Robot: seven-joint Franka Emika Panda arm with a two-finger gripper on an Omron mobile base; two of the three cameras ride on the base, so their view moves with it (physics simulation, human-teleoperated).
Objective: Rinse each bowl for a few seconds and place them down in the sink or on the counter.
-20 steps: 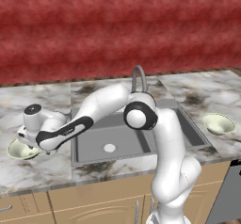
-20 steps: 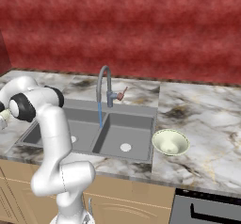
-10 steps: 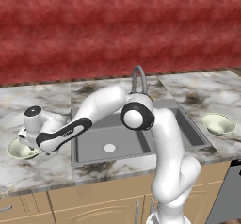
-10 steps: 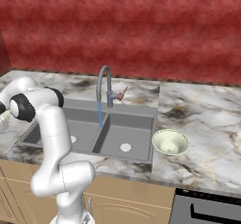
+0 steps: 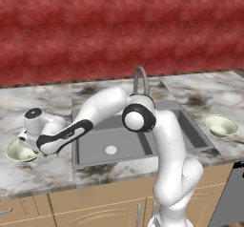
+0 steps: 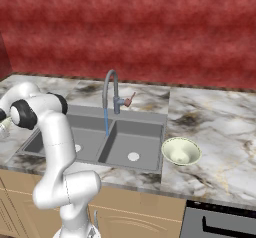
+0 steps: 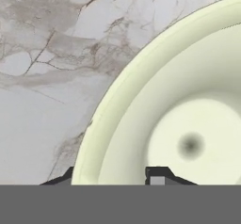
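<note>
One pale cream-green bowl [image 5: 15,151] rests on the marbled counter [image 5: 47,173] left of the sink [image 5: 95,160]. My gripper [image 5: 26,144] hangs right over it. In the hand view the gripper [image 7: 110,178] straddles the bowl's near rim [image 7: 89,148]: one fingertip [image 7: 157,176] stands inside the bowl [image 7: 197,124], and the other is outside, half hidden by the rim. The fingers stand apart and open. The second bowl [image 5: 220,125] [image 6: 181,151] sits on the counter right of the sink [image 6: 145,147].
The curved grey faucet [image 5: 140,79] [image 6: 111,89] rises behind the sink, and a thin stream of water [image 6: 106,123] falls into the basin. My arm reaches leftwards across the left basin. The red wall runs behind the counter.
My forearm has dipped slightly lower over the left bowl. That bowl has shifted slightly to the left; the right bowl lies where it was.
</note>
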